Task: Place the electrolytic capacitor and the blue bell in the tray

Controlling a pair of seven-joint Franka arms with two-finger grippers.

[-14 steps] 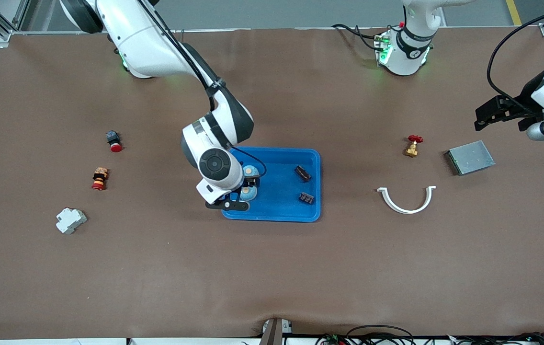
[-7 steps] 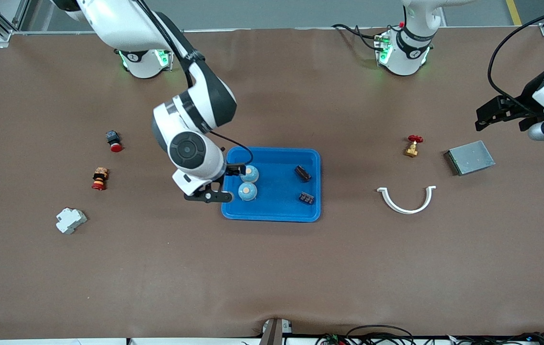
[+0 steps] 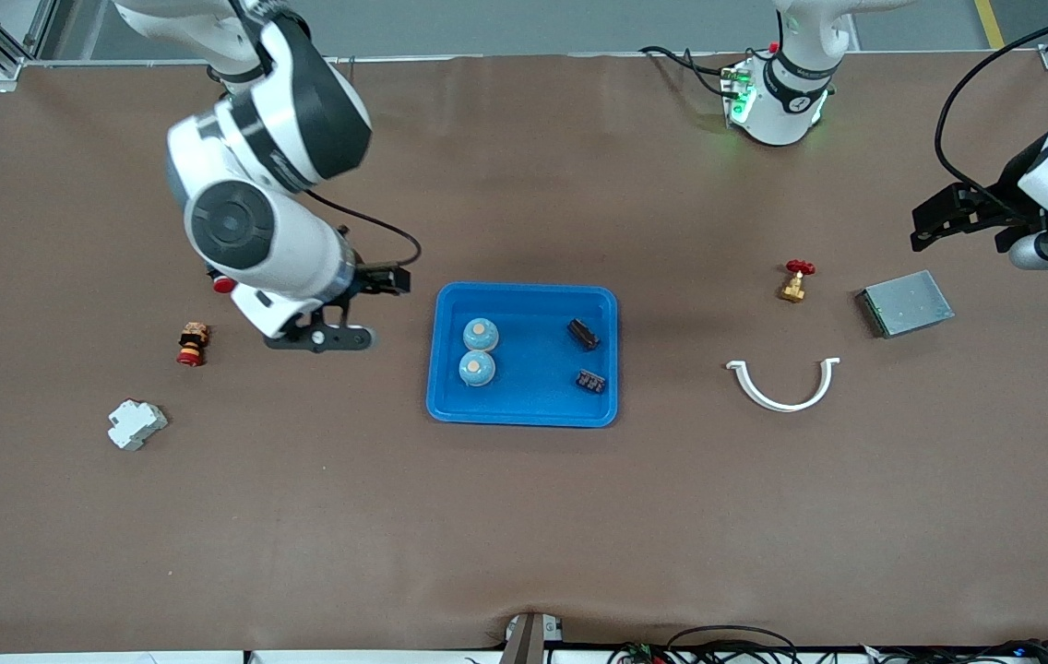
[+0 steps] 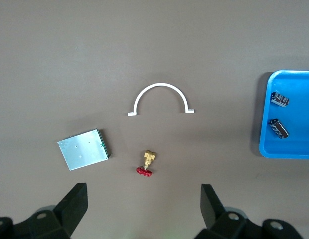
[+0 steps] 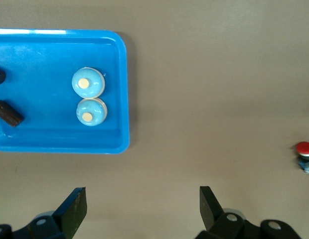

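Both sets of jaws stand spread and empty. I see my right gripper [image 3: 353, 309] over bare table just beside the shallow bright blue plastic tray [image 3: 524, 413], toward the right arm's end; my left gripper [image 3: 939, 221] waits above the small grey metal box [image 3: 905, 302]. Two round pale-blue bells [image 3: 478, 351] lie touching in the tray, two dark cylindrical electrolytic capacitors [image 3: 586, 355] near its other short rim. I judge nothing remains to fetch; open table surrounds the tray.
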